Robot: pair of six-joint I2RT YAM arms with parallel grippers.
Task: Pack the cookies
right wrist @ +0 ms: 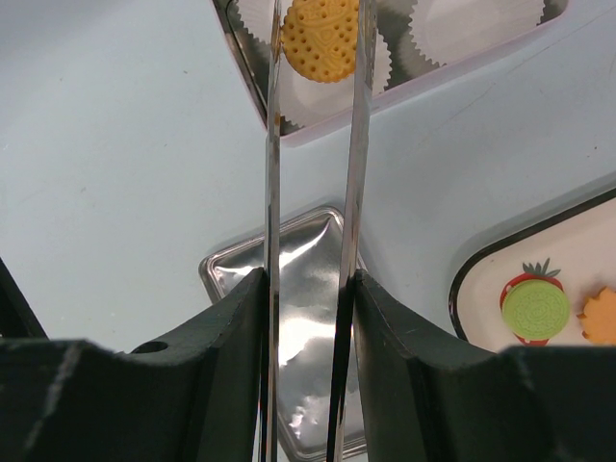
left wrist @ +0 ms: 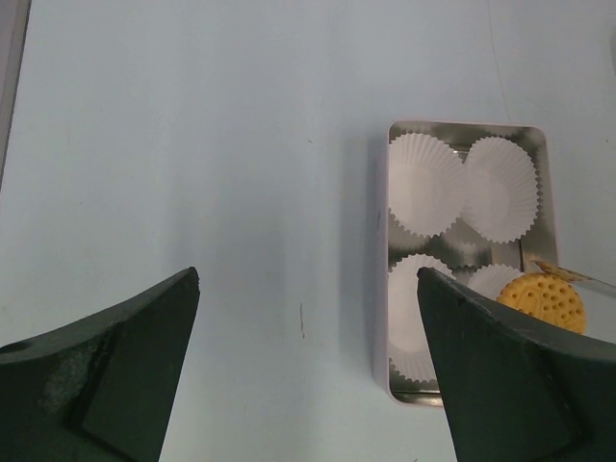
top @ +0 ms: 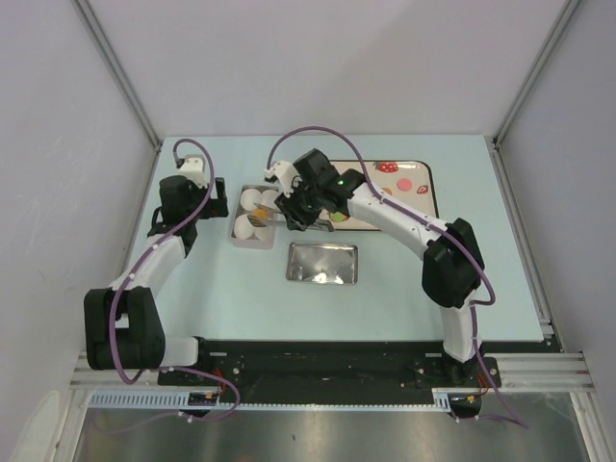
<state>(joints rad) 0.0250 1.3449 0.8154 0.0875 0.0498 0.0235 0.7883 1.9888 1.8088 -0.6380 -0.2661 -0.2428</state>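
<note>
Right gripper (right wrist: 308, 281) clamping tongs (right wrist: 272, 192), tips pinched on cookie (right wrist: 322, 38) over corner cup (right wrist: 377, 69) of tin (right wrist: 327, 128). Lower straight, centre, release slow imo.

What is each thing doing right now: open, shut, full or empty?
Tin: open.
Lid: off, beside the tin.
Cups: in the tin, empty.
Cookie: held over one cup.
Tongs: pinching the cookie.
Right gripper: shut on the tongs.
Left gripper: open, empty.
</note>
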